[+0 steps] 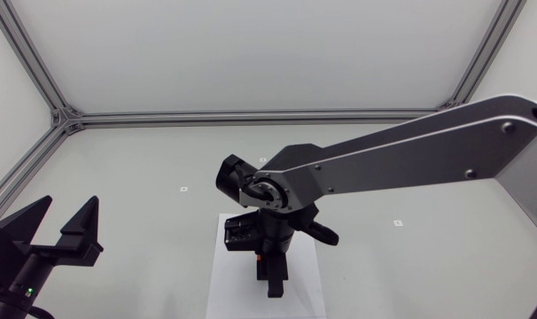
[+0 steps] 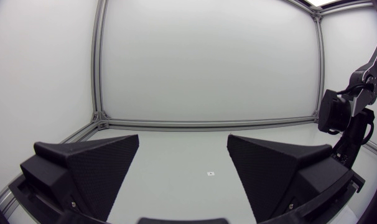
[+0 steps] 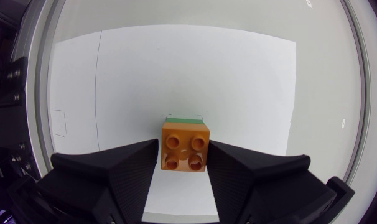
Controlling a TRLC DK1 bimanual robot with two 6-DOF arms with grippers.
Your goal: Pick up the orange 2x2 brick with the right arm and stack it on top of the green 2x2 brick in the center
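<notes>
Orange brick (image 3: 185, 149) in rt tool (image 3: 183, 152) — over green brick (image 3: 185, 118), white sheet (image 3: 238, 81)

Left tool (image 2: 183, 138) spread, right tool (image 3: 183, 146) clamped.

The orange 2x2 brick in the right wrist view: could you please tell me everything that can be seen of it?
The orange 2x2 brick looks like glossy plastic, with four round studs on top, all bare. It sits level, studs toward the camera, between the black fingers of the right gripper, which press on its two opposite sides. A strip of the green 2x2 brick shows just past its far edge, so it sits over that brick. Whether it is pressed home cannot be told. Both are over the white sheet.
</notes>
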